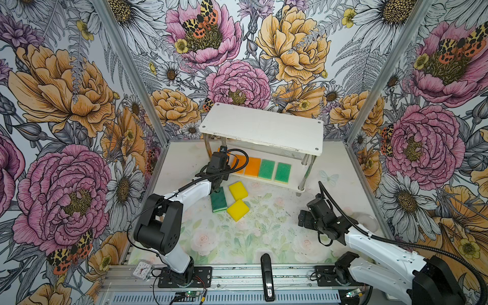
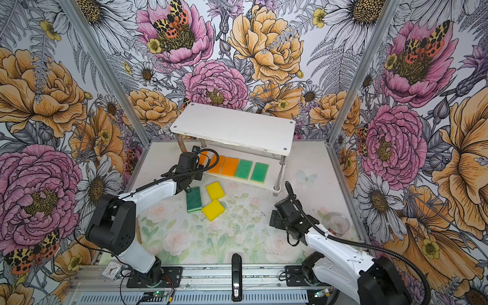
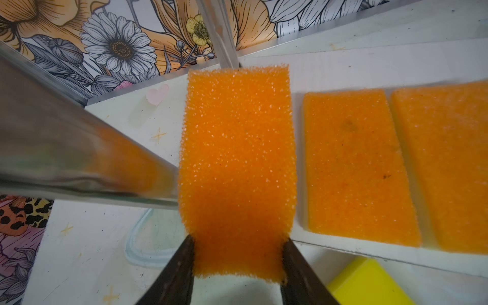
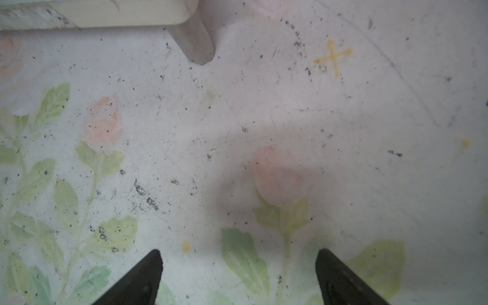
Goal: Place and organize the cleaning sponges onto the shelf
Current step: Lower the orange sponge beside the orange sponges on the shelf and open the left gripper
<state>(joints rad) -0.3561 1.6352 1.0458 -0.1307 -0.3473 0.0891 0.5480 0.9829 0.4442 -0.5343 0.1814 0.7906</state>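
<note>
Left gripper (image 3: pixel 239 247) clamped on orange sponge (image 3: pixel 237 158), at the shelf's (image 3: pixel 343 74) lower board, between its post (image 3: pixel 79 163) and the neighbouring sponge (image 3: pixel 353 163). Contact with the board unclear. Lower it flat, parallel to the neighbour, clear of the post. Right gripper (image 4: pixel 239 258) open, empty.

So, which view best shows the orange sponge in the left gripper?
Left wrist view: the orange sponge is large at its centre, pinched by the left gripper. Both top views show only a sliver behind the arm. The right wrist view misses it.
</note>
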